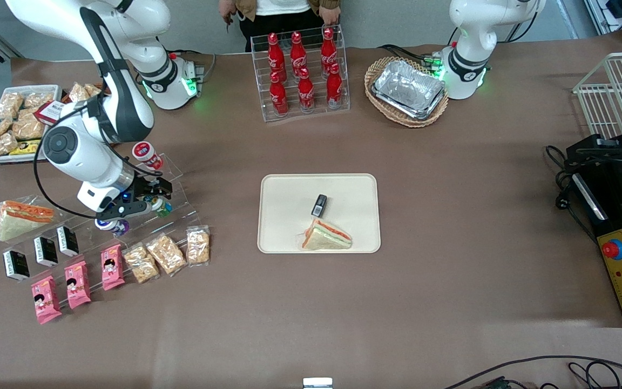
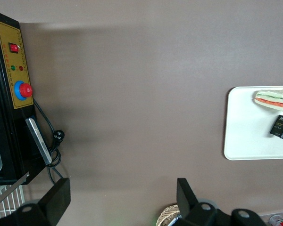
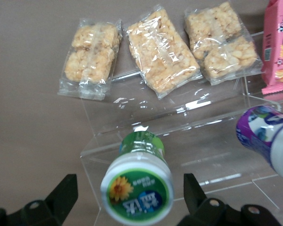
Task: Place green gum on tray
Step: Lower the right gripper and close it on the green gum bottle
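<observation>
The right arm's two-finger gripper (image 3: 131, 197), fingers apart, straddles the small green, white-lidded gum canister (image 3: 137, 178) lying on the clear acrylic stepped shelf (image 3: 198, 155), unclamped. Risk: a closing finger may clip the shelf's edge or nudge the purple blue-lidded canister (image 3: 269, 136) beside the gum. The cream rectangular tray (image 1: 284, 189), well apart from the shelf, holds a wedge sandwich (image 1: 326, 236) and a small black packet (image 1: 319, 205).

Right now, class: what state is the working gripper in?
Right gripper: open, fingers either side of the green gum on the clear shelf, holding nothing.
</observation>
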You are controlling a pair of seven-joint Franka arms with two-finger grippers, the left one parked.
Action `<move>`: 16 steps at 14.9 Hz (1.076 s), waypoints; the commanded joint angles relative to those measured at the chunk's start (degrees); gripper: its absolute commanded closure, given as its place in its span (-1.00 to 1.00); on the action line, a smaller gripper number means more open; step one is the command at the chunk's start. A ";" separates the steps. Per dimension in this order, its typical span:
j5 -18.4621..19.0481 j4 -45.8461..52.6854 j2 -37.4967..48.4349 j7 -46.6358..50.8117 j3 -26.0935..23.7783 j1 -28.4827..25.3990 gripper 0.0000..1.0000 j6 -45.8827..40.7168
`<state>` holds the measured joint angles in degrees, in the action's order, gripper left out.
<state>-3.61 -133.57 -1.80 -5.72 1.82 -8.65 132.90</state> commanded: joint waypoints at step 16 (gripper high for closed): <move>-0.08 25.61 4.17 -2.20 0.91 -0.75 0.45 -35.93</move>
<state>-3.53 -116.73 2.33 -8.11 2.14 -9.22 106.23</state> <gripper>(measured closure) 0.419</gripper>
